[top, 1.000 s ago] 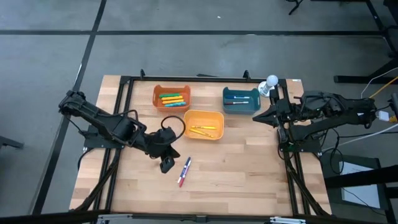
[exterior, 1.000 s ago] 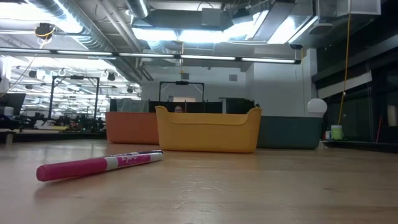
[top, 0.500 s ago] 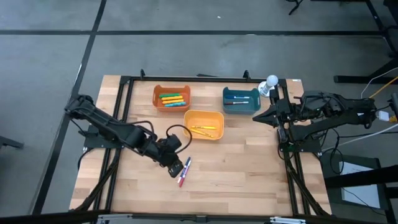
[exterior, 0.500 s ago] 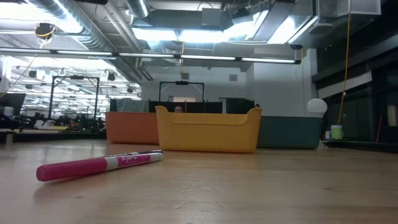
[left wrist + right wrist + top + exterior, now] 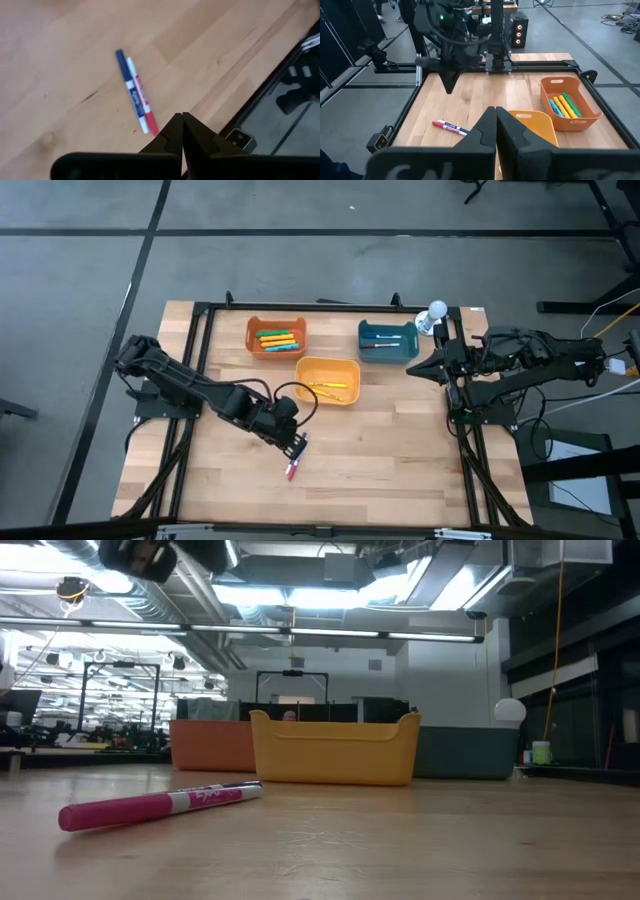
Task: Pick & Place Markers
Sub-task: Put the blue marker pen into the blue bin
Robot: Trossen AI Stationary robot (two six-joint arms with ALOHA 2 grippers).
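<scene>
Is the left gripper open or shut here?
Shut: the left gripper has its fingers pressed together, hovering above the two loose markers, holding nothing.

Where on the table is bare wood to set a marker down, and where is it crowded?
Bare wood: the front right, between the red and blue markers and the right arm's base. Also the front left corner. Crowded: the back, with the orange, yellow and teal plastic bins.

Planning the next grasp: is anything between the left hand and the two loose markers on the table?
Nothing visible. The shut left hand hangs just above the pink marker and blue marker, bare wood around them.
</scene>
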